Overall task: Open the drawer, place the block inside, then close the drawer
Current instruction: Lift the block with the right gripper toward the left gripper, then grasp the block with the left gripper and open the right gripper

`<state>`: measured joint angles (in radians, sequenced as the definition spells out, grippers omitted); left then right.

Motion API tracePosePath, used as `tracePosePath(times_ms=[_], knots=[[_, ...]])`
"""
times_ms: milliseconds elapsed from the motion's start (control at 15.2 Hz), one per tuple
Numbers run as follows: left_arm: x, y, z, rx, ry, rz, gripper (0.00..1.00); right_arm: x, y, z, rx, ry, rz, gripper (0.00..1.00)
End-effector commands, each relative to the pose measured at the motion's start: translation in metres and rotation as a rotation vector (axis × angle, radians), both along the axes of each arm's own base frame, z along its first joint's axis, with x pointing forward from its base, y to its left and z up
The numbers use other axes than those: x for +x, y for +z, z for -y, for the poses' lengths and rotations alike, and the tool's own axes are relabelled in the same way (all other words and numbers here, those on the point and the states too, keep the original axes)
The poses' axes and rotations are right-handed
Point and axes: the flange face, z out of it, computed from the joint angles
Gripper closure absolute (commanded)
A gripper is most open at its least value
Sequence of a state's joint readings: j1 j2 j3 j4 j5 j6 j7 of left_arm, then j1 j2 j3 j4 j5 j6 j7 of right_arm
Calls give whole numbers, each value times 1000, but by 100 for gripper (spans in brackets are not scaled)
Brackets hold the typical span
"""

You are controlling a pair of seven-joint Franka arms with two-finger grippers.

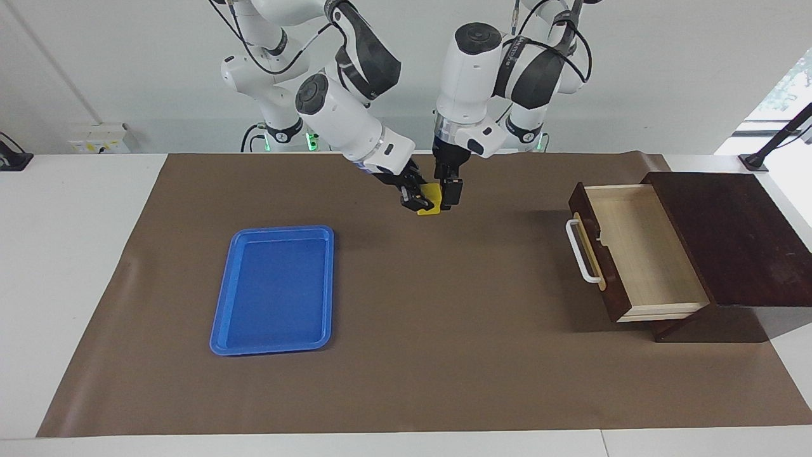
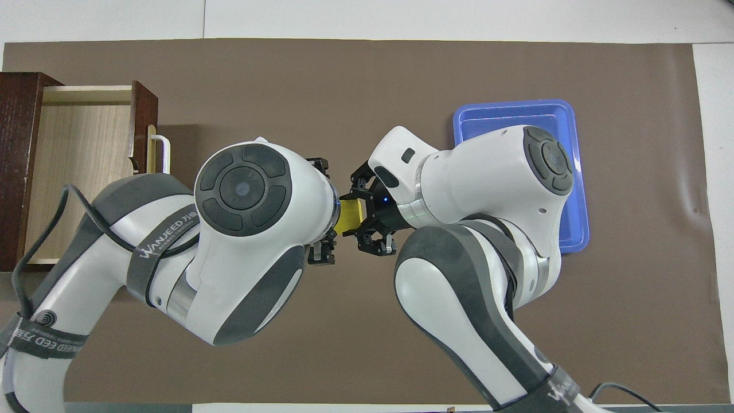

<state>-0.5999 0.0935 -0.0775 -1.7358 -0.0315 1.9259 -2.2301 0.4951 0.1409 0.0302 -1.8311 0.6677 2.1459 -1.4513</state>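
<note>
Facing view shows the two tools meeting over the middle of the worktop (image 1: 95,266), above the middle of the brown mat (image 1: 444,355). The right tool (image 1: 415,198) comes in slanted from the right arm's side, and the left tool (image 1: 448,190) hangs nearly straight down just beside it. Between them sits the block (image 1: 431,202), small and yellow, touching at least the right one. It looks like a handover, probably so that the arm on the drawer's side can carry the block the rest of the way.

The right tool appears clamped on the block, with dark fingers against the side turned to it. The left tool has a finger at the block's other side, but I cannot tell whether it has closed on it or stands apart around it. The block does not rest on the mat; its lower edge hangs well above the surface.

Outward from the tools, the drawer (image 1: 641,254) stands pulled fully out of its dark cabinet (image 1: 729,241) toward the left arm's end of the worktop, its pale inside bare and its white handle (image 1: 580,251) turned toward the middle. So the opening step looks done, and placing the block and shutting the drawer remain. A blue tray (image 1: 273,289) lies flat toward the right arm's end, well apart from the block.
</note>
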Motion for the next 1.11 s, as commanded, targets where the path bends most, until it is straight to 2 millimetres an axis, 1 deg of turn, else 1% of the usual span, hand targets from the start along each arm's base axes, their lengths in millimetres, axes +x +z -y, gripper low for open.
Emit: tracePosePath(times_ms=[0,131,328,459,590,656,721,852,918,984,1049], knots=[[-5,-7,0,-12,21,-1,0,5,2,0,-17,18,12,100],[-4,-11,0,-9,21,-5,1,6,3,1,-15,15,11,100],[-5,-11,0,-11,21,-3,9,6,3,1,-14,15,11,100],[-11,-12,9,-14,3,1,13,6,4,2,-13,13,12,100],[-13,-12,11,-16,3,2,17,7,5,1,-10,13,14,100],[-12,-11,12,-23,15,9,26,7,5,1,-10,13,14,100],[-12,-11,12,-25,17,13,39,6,5,1,-10,14,14,100],[-12,-13,11,-21,17,8,72,7,5,0,-10,13,13,100],[-12,-13,11,-22,17,10,86,7,5,0,-10,13,13,100],[-12,-13,11,-22,17,10,97,7,5,0,-10,13,13,100],[-12,-12,11,-23,18,11,100,6,4,0,-10,13,12,100]])
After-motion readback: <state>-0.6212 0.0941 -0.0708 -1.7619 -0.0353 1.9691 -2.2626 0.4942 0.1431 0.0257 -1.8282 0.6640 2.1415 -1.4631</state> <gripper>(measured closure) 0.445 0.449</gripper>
